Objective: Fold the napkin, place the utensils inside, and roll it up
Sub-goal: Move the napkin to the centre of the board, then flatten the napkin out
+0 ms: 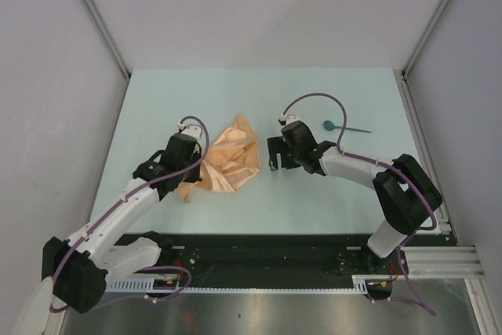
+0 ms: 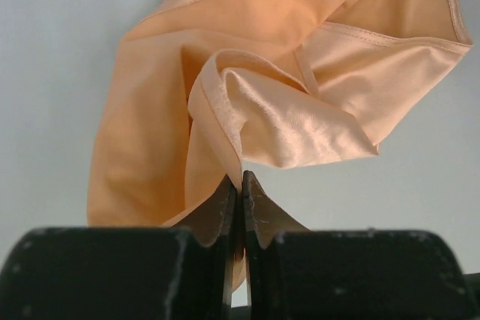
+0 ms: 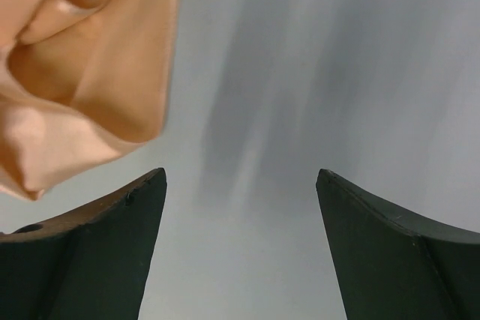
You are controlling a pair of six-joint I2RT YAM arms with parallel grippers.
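Left jaws clenching a fold of the peach napkin [image 1: 229,161] | right jaws hanging spread wide, empty, just beside the cloth's right edge | napkin sitting crumpled on the table [image 1: 314,194], left of centre | teal spoon [image 1: 343,126] lying apart, farther right.

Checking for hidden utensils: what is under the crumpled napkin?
Nothing pokes out around the napkin; only table shows beside it. Its bunched folds cover whatever lies beneath. The teal spoon lies apart, uncovered.

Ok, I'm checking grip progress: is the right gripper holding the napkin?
No, the right gripper stands with jaws wide apart over bare table, napkin off to one side.
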